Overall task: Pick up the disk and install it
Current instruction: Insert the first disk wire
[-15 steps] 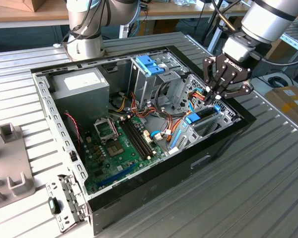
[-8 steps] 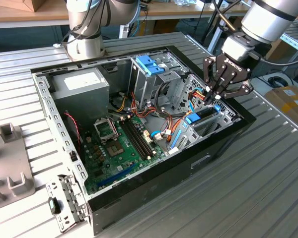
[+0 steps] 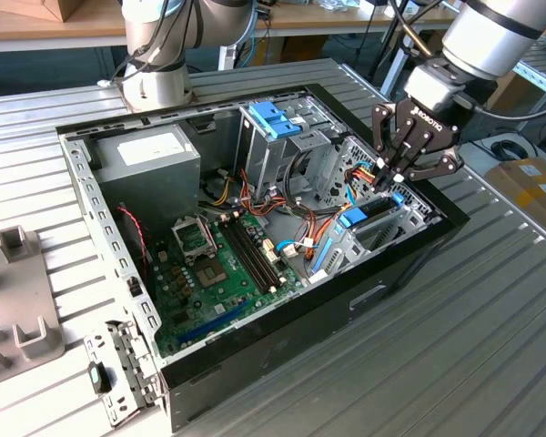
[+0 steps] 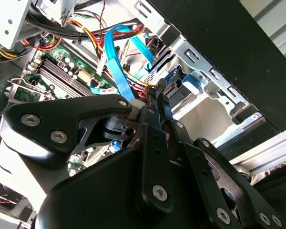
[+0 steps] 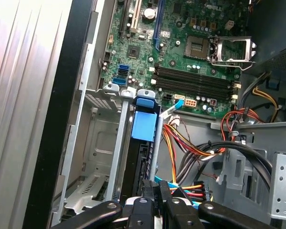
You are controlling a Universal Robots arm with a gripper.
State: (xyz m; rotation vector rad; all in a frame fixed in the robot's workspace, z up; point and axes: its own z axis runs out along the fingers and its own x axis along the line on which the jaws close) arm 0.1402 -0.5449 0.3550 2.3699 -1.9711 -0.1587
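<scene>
The disk [image 3: 368, 212], dark grey in a light-blue carrier rail, stands on edge in the metal drive bay at the open computer case's [image 3: 282, 341] side toward the exterior view's right. In the first wrist view the disk [image 5: 145, 128] sits between the bay's rails. My gripper [image 3: 393, 179] hangs right over its upper end, fingers nearly closed, with most likely the disk's upper edge between them. The fingertips [image 5: 163, 192] are at the disk's end, beside the blue and orange cable plugs. In the second wrist view my gripper [image 4: 159, 101] points at the disk [image 4: 180, 82] in the bay.
Inside the case lie the green motherboard [image 3: 220, 266], a grey power supply [image 3: 150, 159], a silver cage with a deeper-blue latch [image 3: 278, 123] and a tangle of cables [image 3: 296, 211]. The arm's base [image 3: 155, 82] stands behind the case. Grey fixtures [image 3: 18, 300] and a metal bracket [image 3: 118, 373] lie at the exterior view's left.
</scene>
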